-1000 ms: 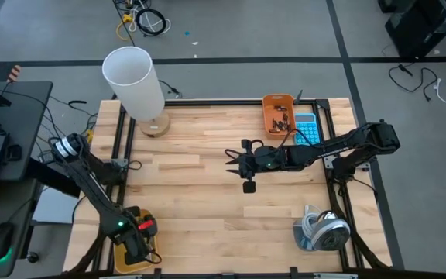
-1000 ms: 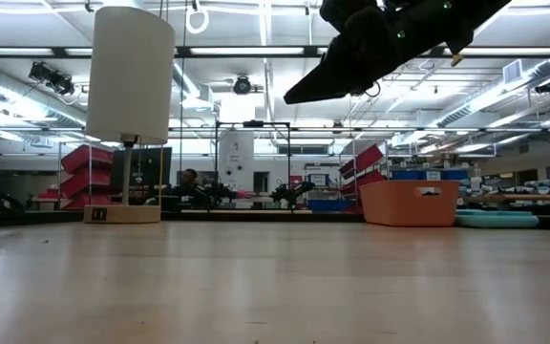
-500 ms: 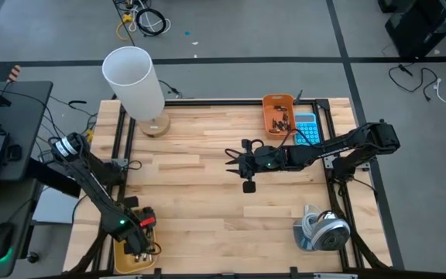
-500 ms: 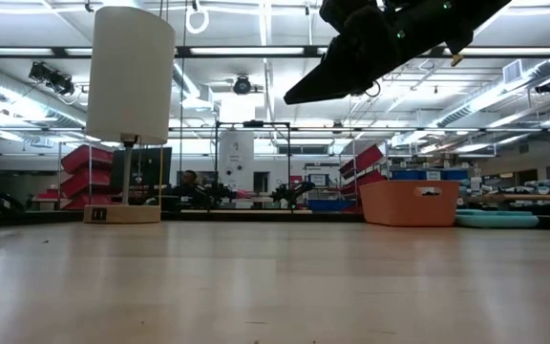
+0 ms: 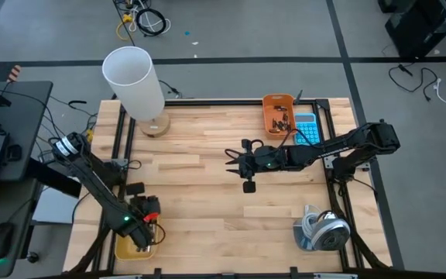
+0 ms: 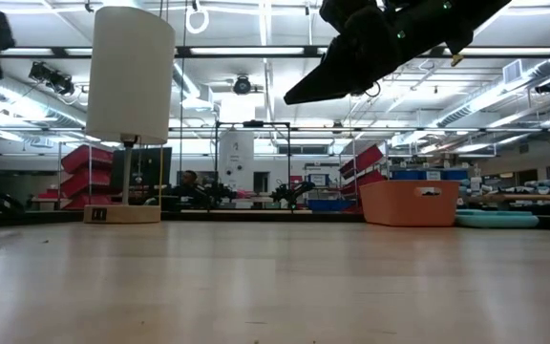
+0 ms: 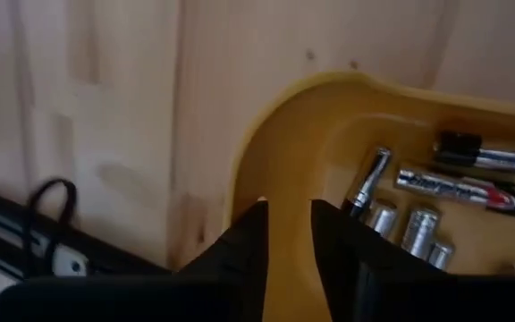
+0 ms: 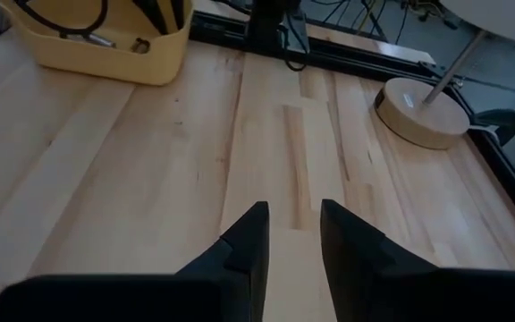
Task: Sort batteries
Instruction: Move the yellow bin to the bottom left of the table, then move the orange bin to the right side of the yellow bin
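Several batteries (image 7: pixel 436 183), silvery and dark, lie in a yellow tray (image 7: pixel 275 125) at the table's near left corner (image 5: pixel 127 249). More batteries (image 5: pixel 283 120) lie in an orange bin (image 5: pixel 278 102) at the far right. My left gripper (image 7: pixel 289 219) hovers open over the yellow tray's rim, pointing steeply down (image 5: pixel 142 230), with nothing between its fingers. My right gripper (image 8: pixel 293 228) hangs open above the middle of the table (image 5: pixel 235 164), tilted down toward the left, holding nothing.
A white lamp (image 5: pixel 134 77) stands on its round base at the far left. A blue calculator (image 5: pixel 307 128) lies beside the orange bin (image 6: pixel 411 203). A grey roll-like object (image 5: pixel 322 229) sits at the near right. Bare wood lies between the arms.
My left gripper has moved a little toward the table's far edge, from over the yellow tray's middle to its far rim, and has tipped as it went. Part of that arm now shows at the low view's top left. My right arm has kept still.
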You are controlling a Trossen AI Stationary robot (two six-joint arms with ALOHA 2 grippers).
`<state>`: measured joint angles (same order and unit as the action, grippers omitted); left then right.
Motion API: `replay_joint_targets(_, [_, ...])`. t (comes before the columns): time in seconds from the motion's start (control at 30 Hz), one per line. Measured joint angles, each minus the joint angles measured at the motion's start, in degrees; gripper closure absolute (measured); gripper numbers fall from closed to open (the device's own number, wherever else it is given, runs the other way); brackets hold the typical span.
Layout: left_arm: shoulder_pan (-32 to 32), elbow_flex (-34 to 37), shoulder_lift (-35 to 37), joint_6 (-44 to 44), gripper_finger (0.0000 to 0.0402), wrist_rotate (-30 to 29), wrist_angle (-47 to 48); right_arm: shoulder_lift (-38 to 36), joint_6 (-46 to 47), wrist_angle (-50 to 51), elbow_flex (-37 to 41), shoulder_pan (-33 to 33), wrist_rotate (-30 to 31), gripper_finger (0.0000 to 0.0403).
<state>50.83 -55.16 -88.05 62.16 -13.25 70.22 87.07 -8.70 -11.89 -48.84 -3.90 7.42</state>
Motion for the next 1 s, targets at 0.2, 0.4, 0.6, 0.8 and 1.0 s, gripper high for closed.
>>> replay_joint_targets(0.2, [-5.0,0.0,0.0,-5.0,0.0323,-6.1,0.1,0.0,0.0,0.0,0.0,0.0,0.0,0.0316])
replay_joint_targets(0.4, [-9.2,0.1,0.0,-9.5,0.0329,-6.4,2.2,0.0,0.0,0.0,0.0,0.0,0.0,0.0314])
replay_joint_targets(0.6, [-11.1,0.1,0.0,-9.4,0.0334,-8.6,8.3,0.0,0.0,0.0,0.0,0.0,2.0,0.0315])
replay_joint_targets(0.8, [-11.2,0.1,0.1,-9.5,0.0335,-11.6,10.4,0.0,3.8,2.5,0.0,0.3,23.7,0.0319])
replay_joint_targets(1.0, [-11.0,0.1,1.8,-7.2,0.0335,-15.0,10.3,-0.5,22.9,15.1,-4.9,8.2,35.2,0.0366])
